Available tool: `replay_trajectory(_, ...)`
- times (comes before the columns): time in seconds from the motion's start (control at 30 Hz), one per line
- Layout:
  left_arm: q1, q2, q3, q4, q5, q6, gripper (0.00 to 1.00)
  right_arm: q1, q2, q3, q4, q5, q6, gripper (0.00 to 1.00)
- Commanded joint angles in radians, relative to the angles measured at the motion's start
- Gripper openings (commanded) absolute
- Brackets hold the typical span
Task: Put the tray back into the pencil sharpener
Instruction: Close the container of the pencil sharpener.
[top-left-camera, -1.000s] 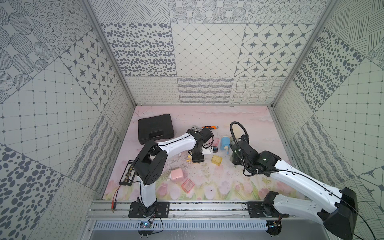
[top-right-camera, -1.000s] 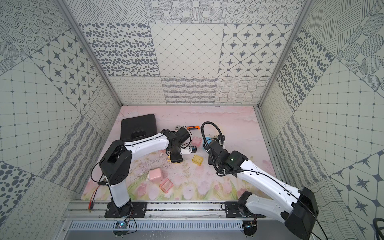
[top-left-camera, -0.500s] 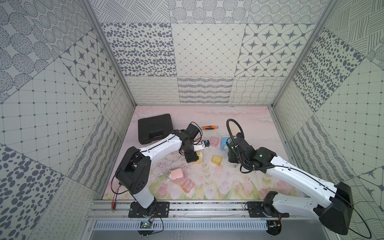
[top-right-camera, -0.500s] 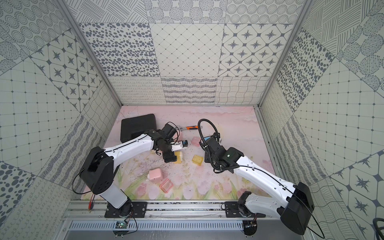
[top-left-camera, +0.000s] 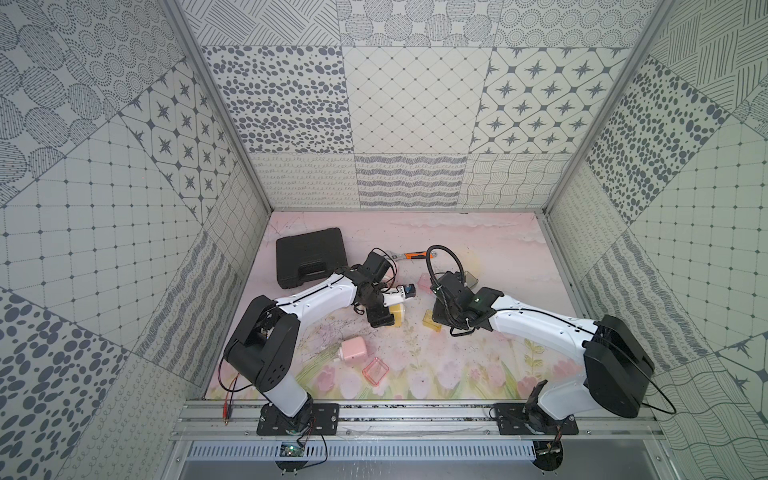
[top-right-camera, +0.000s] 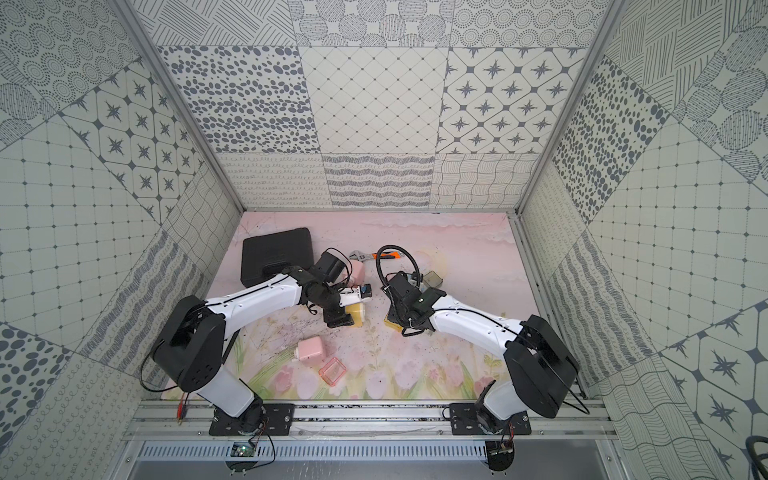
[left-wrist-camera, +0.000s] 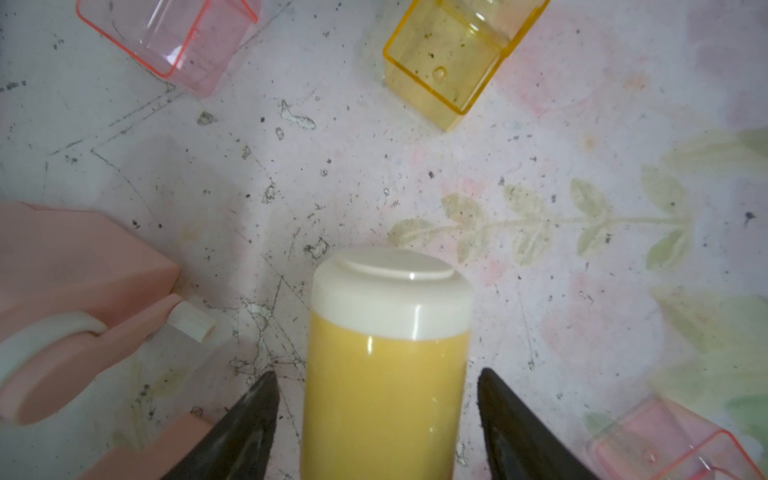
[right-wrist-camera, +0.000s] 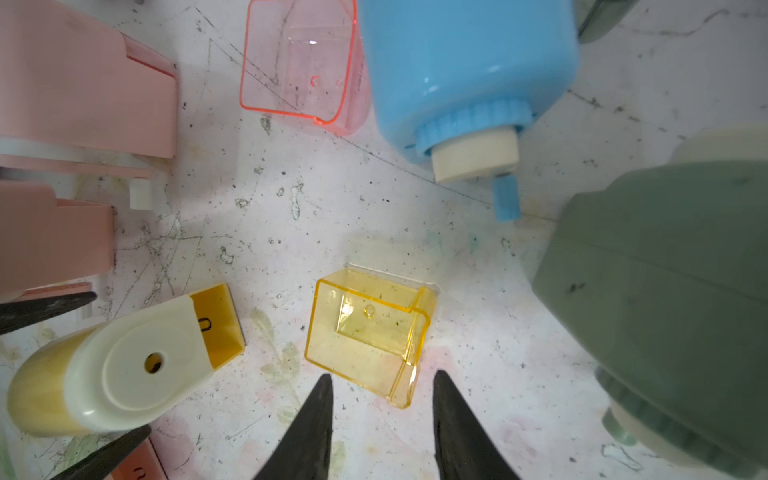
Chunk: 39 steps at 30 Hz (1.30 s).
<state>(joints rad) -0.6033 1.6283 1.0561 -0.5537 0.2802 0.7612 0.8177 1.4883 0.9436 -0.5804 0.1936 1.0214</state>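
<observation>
**Top views.** In both top views the yellow plastic pencil sharpener with the cream end cap (top-left-camera: 397, 318) lies on its side in the middle of the flowered pink mat (top-left-camera: 490, 249). The clear yellow shavings tray (top-left-camera: 432, 328) sits just to its right, apart from it. You have the left gripper (top-left-camera: 380, 321) low over the sharpener and the right gripper (top-left-camera: 438, 319) low over the tray. One arm per part suits a hold-and-insert.

**Left wrist.** The left gripper (left-wrist-camera: 376, 374) straddles the sharpener body (left-wrist-camera: 386, 353). Its jaws are wide, with a sliver of mat showing on each side, so there is no clamp yet. Judgement: you set it there to pin the body against the push of insertion.

**Right wrist.** The right gripper (right-wrist-camera: 383, 374) is parted, with its tips flanking the stepped edge of the tray (right-wrist-camera: 365, 336). I cannot tell whether they touch it. The tray lies open side up. The sharpener (right-wrist-camera: 124, 365) shows its amber slot beside the cream face, on the side towards the tray. Judgement: the tray needs lifting and turning to match that slot. A blue plastic sharpener (right-wrist-camera: 465, 70) and a grey-green plastic sharpener (right-wrist-camera: 665, 291) stand near the tray, so mind them on the swing.
</observation>
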Motion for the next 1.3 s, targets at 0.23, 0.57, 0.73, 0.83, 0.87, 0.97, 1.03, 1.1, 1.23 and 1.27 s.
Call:
replay_trajectory(0.23, 0.009, 0.017, -0.019, 0.093, 0.076, 0.070, 0.65, -0.013, 0.054, -0.051, 0.073, 0.006, 0.123, 0.34)
replay_trajectory(0.57, 0.008, 0.013, -0.039, 0.085, 0.118, 0.138, 0.48, -0.023, 0.096, -0.074, 0.142, -0.015, 0.111, 0.22)
replay_trajectory(0.73, 0.007, 0.004, -0.044, 0.084, 0.174, 0.170, 0.44, -0.027, 0.117, -0.067, 0.172, -0.045, 0.058, 0.15)
replay_trajectory(0.83, 0.007, -0.001, -0.047, 0.090, 0.188, 0.184, 0.43, -0.026, 0.128, -0.055, 0.178, -0.066, 0.018, 0.12)
replay_trajectory(0.87, 0.006, -0.001, -0.048, 0.091, 0.198, 0.184, 0.43, -0.027, 0.134, -0.050, 0.179, -0.075, 0.004, 0.11)
replay_trajectory(0.97, 0.006, -0.005, -0.051, 0.096, 0.231, 0.183, 0.43, -0.027, 0.148, -0.035, 0.184, -0.107, -0.034, 0.11)
replay_trajectory(1.03, 0.001, -0.007, -0.054, 0.097, 0.244, 0.186, 0.43, -0.025, 0.158, -0.025, 0.189, -0.131, -0.047, 0.11)
replay_trajectory(1.1, -0.003, -0.011, -0.058, 0.096, 0.251, 0.194, 0.43, -0.025, 0.172, -0.012, 0.192, -0.150, -0.056, 0.11)
replay_trajectory(1.23, -0.005, -0.012, -0.063, 0.097, 0.255, 0.199, 0.43, -0.017, 0.204, 0.018, 0.208, -0.189, -0.062, 0.12)
replay_trajectory(1.27, -0.006, -0.012, -0.063, 0.097, 0.258, 0.199, 0.43, -0.012, 0.213, 0.025, 0.217, -0.198, -0.065, 0.12)
